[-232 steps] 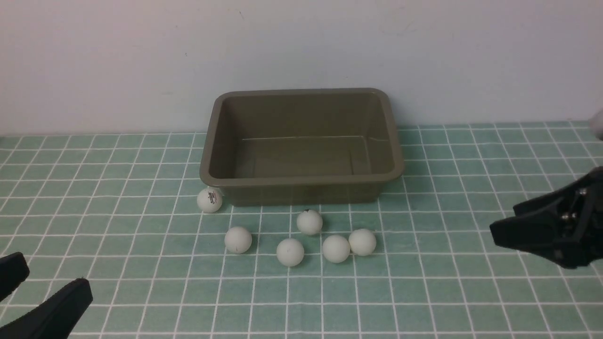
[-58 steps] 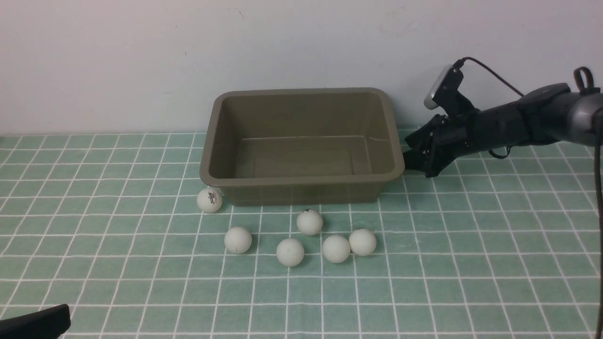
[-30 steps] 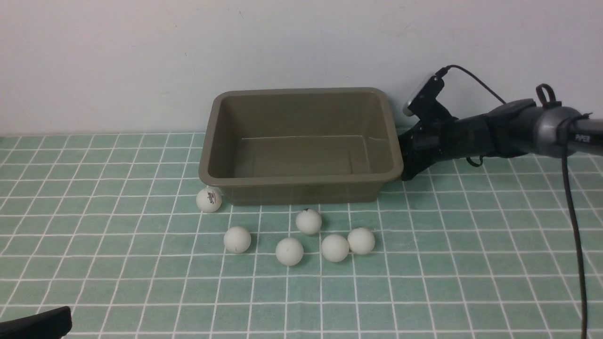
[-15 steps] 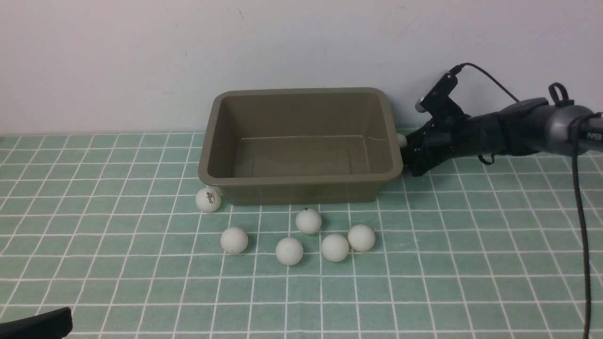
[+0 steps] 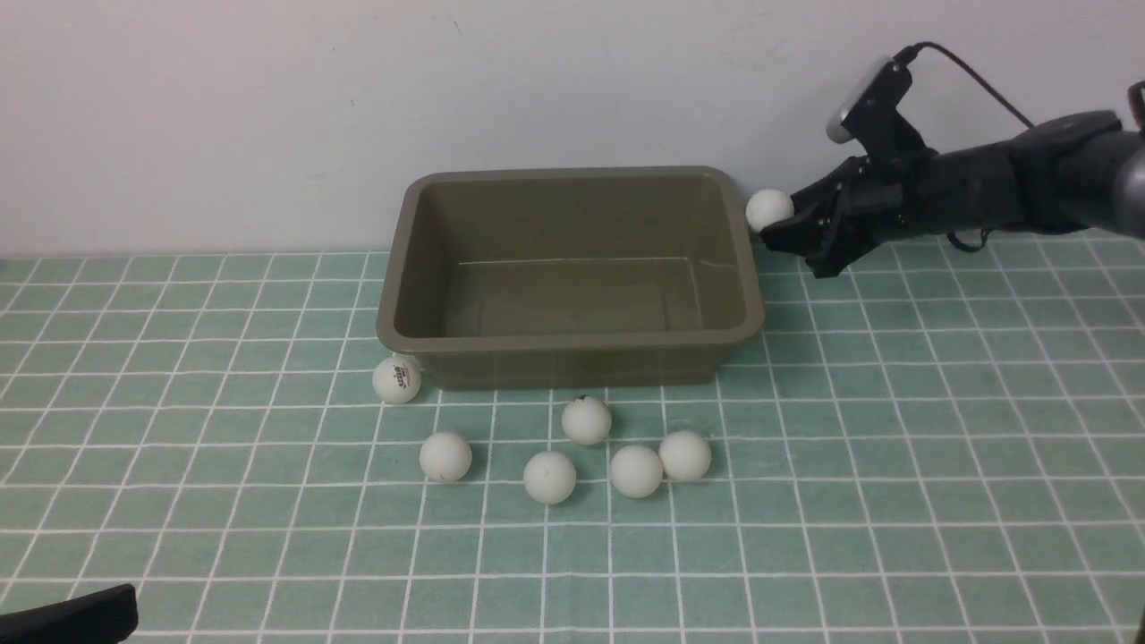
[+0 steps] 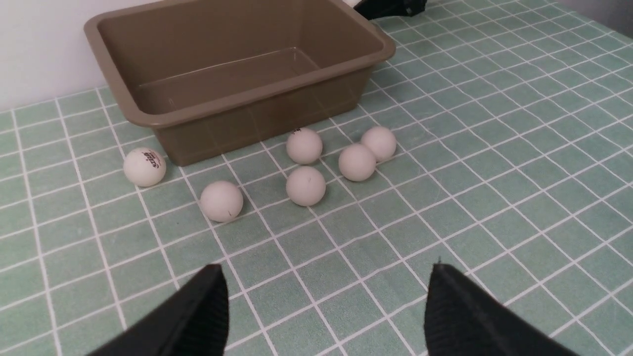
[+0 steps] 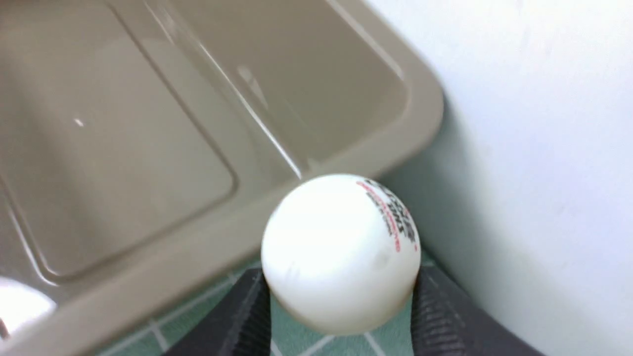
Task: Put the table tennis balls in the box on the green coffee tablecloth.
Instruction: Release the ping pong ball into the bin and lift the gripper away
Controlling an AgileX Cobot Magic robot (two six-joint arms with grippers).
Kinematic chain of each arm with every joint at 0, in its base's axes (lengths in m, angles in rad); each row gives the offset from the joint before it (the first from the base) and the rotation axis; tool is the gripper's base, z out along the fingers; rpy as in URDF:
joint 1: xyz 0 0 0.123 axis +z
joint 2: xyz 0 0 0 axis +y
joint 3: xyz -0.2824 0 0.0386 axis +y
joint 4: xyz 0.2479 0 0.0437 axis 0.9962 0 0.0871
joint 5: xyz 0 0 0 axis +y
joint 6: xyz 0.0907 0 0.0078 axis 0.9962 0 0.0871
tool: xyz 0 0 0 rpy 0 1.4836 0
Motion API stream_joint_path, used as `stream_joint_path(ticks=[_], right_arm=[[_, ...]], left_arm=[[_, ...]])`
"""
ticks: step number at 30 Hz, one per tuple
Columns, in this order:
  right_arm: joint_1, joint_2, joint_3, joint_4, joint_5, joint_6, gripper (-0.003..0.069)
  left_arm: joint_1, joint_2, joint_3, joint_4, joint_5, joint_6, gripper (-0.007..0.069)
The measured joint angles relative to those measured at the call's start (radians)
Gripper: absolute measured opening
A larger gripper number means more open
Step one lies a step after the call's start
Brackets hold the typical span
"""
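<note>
The right gripper [image 5: 780,225] is seen clamped on 1 small matte white table tennis ball [image 5: 768,209]. The ball is pinched between 2 black fingers [image 7: 245,321], and red and dark printing is shown on it. It is held off the cloth, just beside the far right corner of the rectangular olive-brown plastic box [image 5: 572,362] and outside its flared rim.

6 more white balls are left on the pale teal-green tablecloth with thin white grid lines [image 5: 894,447], all on the near side of the box. 1 logo-printed ball [image 5: 396,379] lies just beside the near left corner. The other 5 are loosely grouped before the front wall, and the 2 rightmost of them appear to touch.

The left gripper [image 6: 325,269] is held high over the tablecloth with its jaws spread wide. Nothing is gripped by it, and it is kept well apart from the balls.
</note>
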Motion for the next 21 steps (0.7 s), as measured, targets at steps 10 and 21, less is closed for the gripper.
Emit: stream_joint_path(ticks=[10, 21], right_arm=[[0.001, -0.090, 0.000, 0.016, 0.201, 0.048, 0.0335], [0.111, -0.096, 0.000, -0.117, 0.265, 0.229, 0.0335]], left_arm=[[0.000, 0.000, 0.000, 0.000, -0.002, 0.000, 0.0482], [0.000, 0.000, 0.000, 0.000, -0.005, 0.000, 0.0482]])
